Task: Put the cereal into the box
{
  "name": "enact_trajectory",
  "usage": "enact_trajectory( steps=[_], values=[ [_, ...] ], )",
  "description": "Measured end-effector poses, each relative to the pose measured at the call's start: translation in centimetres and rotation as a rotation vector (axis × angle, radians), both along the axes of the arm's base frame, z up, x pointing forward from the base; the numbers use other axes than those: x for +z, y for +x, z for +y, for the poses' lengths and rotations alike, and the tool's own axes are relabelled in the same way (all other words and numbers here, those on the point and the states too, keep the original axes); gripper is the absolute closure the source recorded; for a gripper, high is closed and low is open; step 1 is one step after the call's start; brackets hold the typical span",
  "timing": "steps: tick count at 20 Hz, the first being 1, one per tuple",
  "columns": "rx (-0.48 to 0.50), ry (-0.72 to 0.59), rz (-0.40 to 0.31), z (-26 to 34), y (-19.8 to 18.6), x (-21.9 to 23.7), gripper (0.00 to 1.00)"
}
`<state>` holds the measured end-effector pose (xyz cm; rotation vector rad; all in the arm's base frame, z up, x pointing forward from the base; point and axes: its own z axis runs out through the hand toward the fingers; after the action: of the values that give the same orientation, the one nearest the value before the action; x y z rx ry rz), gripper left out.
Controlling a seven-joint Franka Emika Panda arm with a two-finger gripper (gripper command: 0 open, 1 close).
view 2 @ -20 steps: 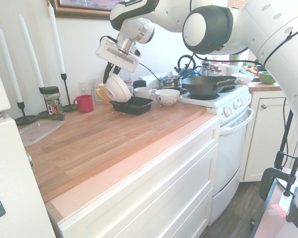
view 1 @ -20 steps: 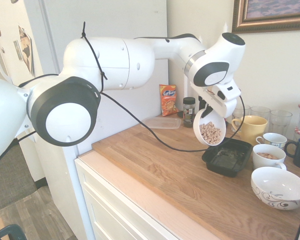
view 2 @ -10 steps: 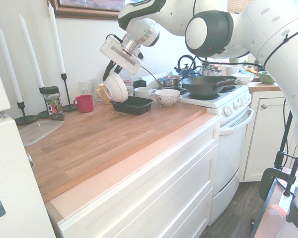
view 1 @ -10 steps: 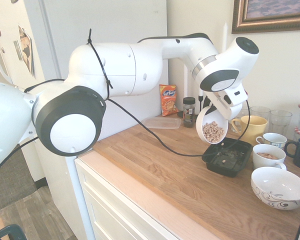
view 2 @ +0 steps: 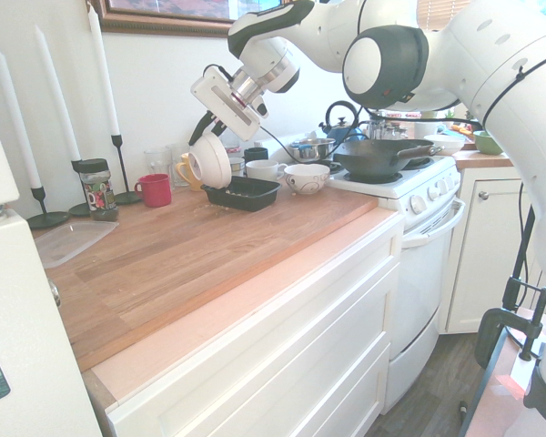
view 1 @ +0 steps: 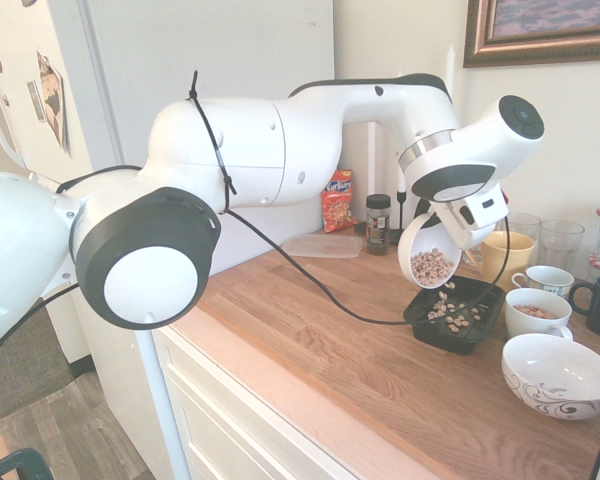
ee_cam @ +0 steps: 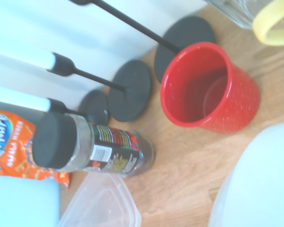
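Gripping a tilted white bowl (view 1: 427, 252), the closed claw (view 1: 427, 215) spills cereal (view 1: 453, 313) into the box (view 1: 422, 322).

Wooden counter (view 1: 330, 340) matt, grained; black plastic box (view 1: 477, 335) glossy; white bowl (view 1: 417, 240) smooth, glazed.

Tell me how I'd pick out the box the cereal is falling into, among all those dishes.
Find the long wooden counter and follow it to the crowd of cups and bowls at its far end. Right under the tilted white bowl held by the robot's gripper sits the box, with cereal scattered in it. It is the only black, shallow, rectangular dish; its neighbours are round and mostly white.
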<state>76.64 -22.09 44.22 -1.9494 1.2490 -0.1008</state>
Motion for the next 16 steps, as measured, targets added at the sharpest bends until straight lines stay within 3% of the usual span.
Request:
enact_trajectory(
  steps=[16],
  values=[
    [-0.022, 0.132, -0.054, -2.3, -0.9, -1.0, 1.0]
  ],
)
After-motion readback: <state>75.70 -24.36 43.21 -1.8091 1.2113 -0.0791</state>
